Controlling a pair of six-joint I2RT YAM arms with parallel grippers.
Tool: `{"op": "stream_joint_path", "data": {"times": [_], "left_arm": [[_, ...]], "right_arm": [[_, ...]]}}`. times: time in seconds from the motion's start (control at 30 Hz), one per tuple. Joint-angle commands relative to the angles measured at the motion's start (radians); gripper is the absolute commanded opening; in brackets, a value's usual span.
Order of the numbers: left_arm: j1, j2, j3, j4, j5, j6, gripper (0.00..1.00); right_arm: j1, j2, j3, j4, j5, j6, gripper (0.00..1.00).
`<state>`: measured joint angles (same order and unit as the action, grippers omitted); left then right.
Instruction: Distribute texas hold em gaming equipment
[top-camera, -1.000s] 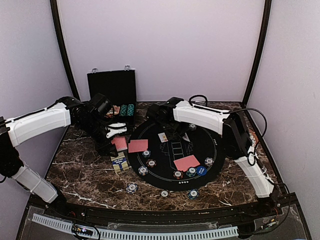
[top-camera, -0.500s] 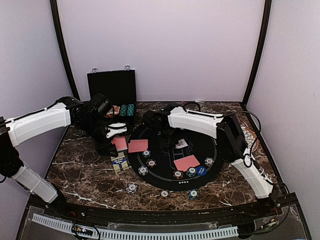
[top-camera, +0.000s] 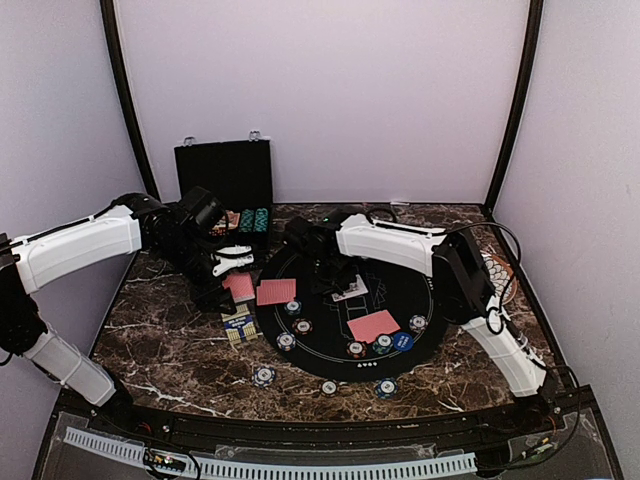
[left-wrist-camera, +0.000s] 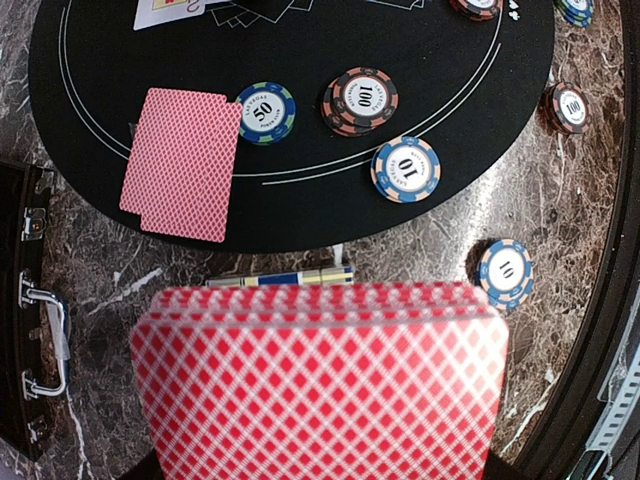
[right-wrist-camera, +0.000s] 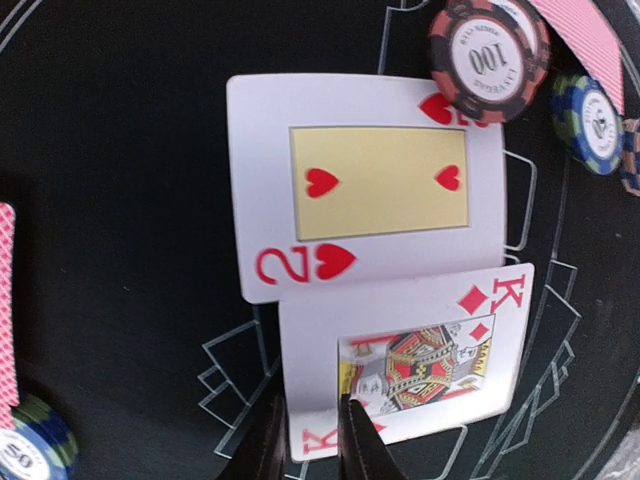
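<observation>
Left tool (top-camera: 228, 268) is clamped on a red-backed deck (left-wrist-camera: 320, 385) just off the left edge of the black mat (top-camera: 322, 348). Right tool (right-wrist-camera: 310, 440), jaws slightly parted, hovers over the king of diamonds (right-wrist-camera: 410, 360) at mat centre, abutting the two of hearts (right-wrist-camera: 370, 185).

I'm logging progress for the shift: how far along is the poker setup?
Done: face-down cards lie at two spots on the black mat, with chips around its near edge. In hand: the left gripper holds the deck; the right gripper is at the king of diamonds, next to the two of hearts, both face up; whether it grips is unclear. Left: probably more centre cards, and spare chips sit in the case.
</observation>
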<state>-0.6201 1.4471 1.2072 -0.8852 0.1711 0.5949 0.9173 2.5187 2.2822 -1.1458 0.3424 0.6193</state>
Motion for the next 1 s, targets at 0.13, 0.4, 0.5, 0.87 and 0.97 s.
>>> {"op": "stream_joint_path", "data": {"times": [0.13,0.4,0.5,0.87,0.97], "left_arm": [[0.002,-0.024,0.028,-0.024,0.016,0.01,0.0],[0.002,-0.026,0.032,-0.023,0.012,0.01,0.0],[0.002,-0.025,0.041,-0.021,0.009,0.004,0.0],[0.002,-0.013,0.082,-0.03,0.048,-0.012,0.0],[0.002,-0.01,0.084,-0.031,0.048,-0.012,0.0]], "right_arm": [[-0.048,-0.118,-0.179,0.242,-0.197,0.045,0.32],[-0.077,-0.394,-0.471,0.524,-0.333,0.076,0.58],[-0.082,-0.507,-0.607,0.677,-0.446,0.109,0.61],[-0.047,-0.642,-0.922,1.25,-0.9,0.364,0.69],[-0.026,-0.623,-0.919,1.305,-0.944,0.396,0.69]]}}
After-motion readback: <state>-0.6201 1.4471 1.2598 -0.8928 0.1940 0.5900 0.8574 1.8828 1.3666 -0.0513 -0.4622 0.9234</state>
